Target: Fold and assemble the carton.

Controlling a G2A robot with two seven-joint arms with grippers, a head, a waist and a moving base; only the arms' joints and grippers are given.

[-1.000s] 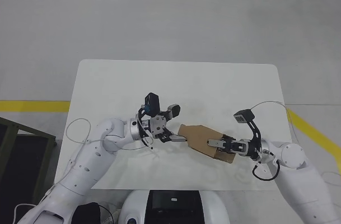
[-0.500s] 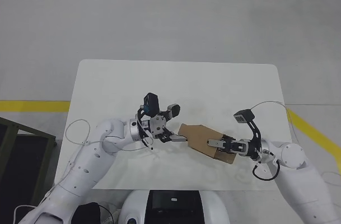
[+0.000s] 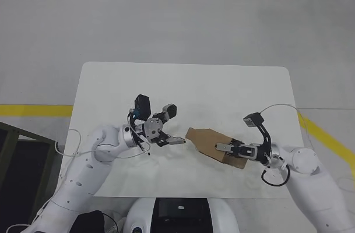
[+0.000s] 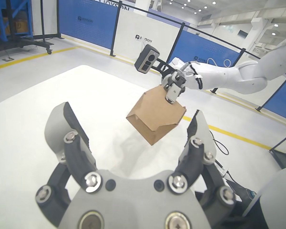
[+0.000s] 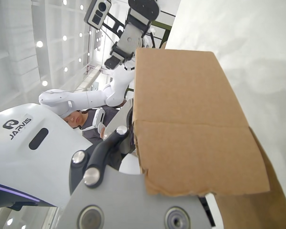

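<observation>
A brown cardboard carton is held a little above the white table, its folded end pointing toward my left arm. My right gripper is shut on the carton's other end, on its upper wall. In the left wrist view the carton hangs ahead with the right gripper clamped on top. My left gripper is open, a short way from the folded end and holding nothing. The right wrist view shows the carton up close, one finger beside its wall and the left gripper beyond.
The table's near edge lies just below both arms. A dark rack stands on the floor off the table's left side, by a yellow floor line. Thin cables trail along both arms.
My left gripper has drawn back from the carton's folded end, leaving a gap, and stays open. The right gripper and carton have barely moved.
</observation>
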